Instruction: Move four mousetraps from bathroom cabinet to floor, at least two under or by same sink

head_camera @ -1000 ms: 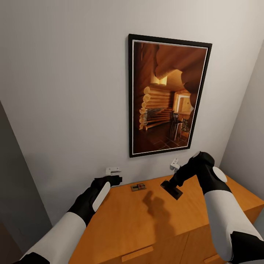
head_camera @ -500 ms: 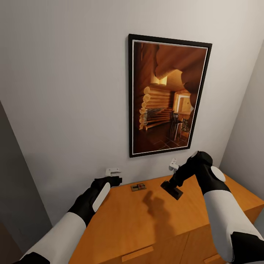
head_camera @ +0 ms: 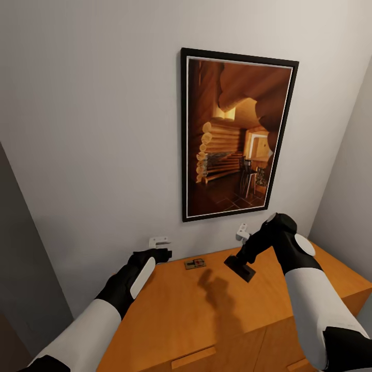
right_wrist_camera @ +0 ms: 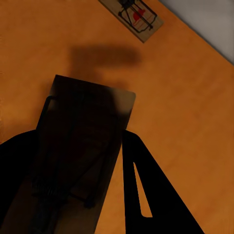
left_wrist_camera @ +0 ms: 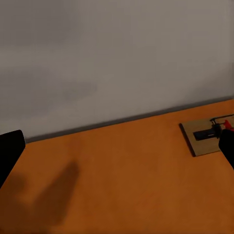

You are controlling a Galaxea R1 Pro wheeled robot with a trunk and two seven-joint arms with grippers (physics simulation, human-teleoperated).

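Two mousetraps show on or above the orange-brown cabinet (head_camera: 206,320), whose flat top serves as a worktop against a pale grey wall (head_camera: 93,129). One mousetrap (head_camera: 195,263) lies flat at the far edge of the top, just beside the wall, its red spot and dark wire facing up; the right wrist view shows it too (right_wrist_camera: 136,17), clear of everything around it. The second mousetrap (head_camera: 240,268) hangs tilted above the top, right of the first and apart from it, clamped in the right hand (head_camera: 243,264). In the right wrist view this held board (right_wrist_camera: 78,146) sits dark between the black fingers (right_wrist_camera: 146,190), with its shadow thrown on the wood ahead.

The left hand (head_camera: 164,253) hovers at the far left corner of the top, near the wall, holding nothing. In the left wrist view its dark fingertips (left_wrist_camera: 9,151) stand wide apart at the two sides of the picture, with bare orange wood between them and the lying mousetrap (left_wrist_camera: 207,135) just beside one of them.

Bare wood stretches from the traps to the near edge, where two drawer handles (head_camera: 194,357) show. A single framed picture (head_camera: 235,137) of a log interior hangs on the wall above the traps. Two small white fittings (head_camera: 158,241) sit on the robot's hands, one on each.
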